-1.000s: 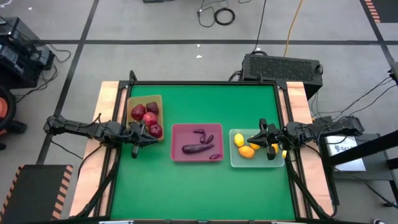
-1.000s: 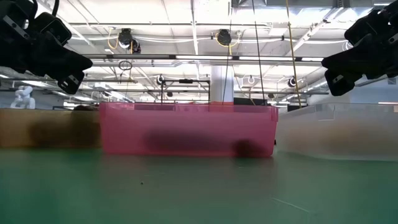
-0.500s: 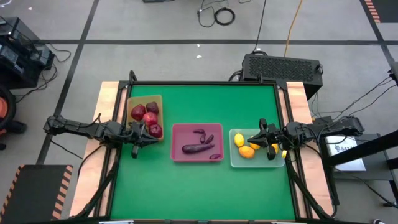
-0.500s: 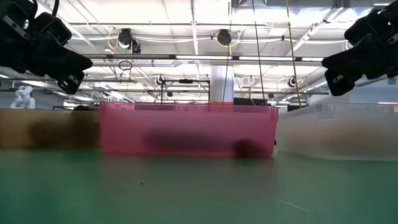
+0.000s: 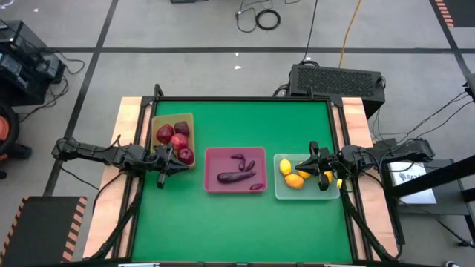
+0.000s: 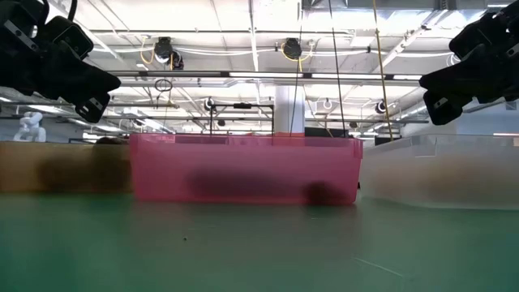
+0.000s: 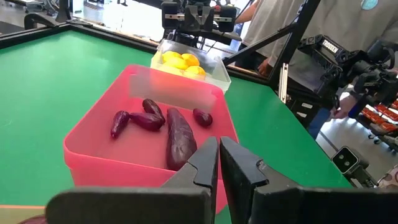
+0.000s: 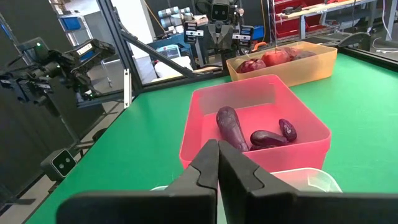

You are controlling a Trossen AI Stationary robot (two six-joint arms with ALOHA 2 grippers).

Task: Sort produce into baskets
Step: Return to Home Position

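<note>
Nothing is seen to have moved since the earlier frames: both arms and every piece of produce are found where they were.

On the green tabletop (image 5: 237,222) three trays are set in a row. Dark-red apples (image 5: 174,139) are held in the tan tray (image 5: 173,117), which sits slightly farther back on the left. Purple eggplants (image 5: 237,176) lie in the pink tray (image 5: 210,170) in the middle. Yellow lemons (image 5: 291,174) are gathered in the clear tray (image 5: 280,191) on the right. No produce is seen lying loose on the tabletop.

The left gripper (image 5: 172,158) is held above the tan tray's corner nearest the pink tray. In the left wrist view its jaws are seen clenched together with nothing between them. The right gripper (image 5: 308,165) is held above the clear tray, over the lemons, and its jaws are likewise seen pressed together and empty in the right wrist view. In the low view both grippers are shown raised well above the tray rims.
</note>
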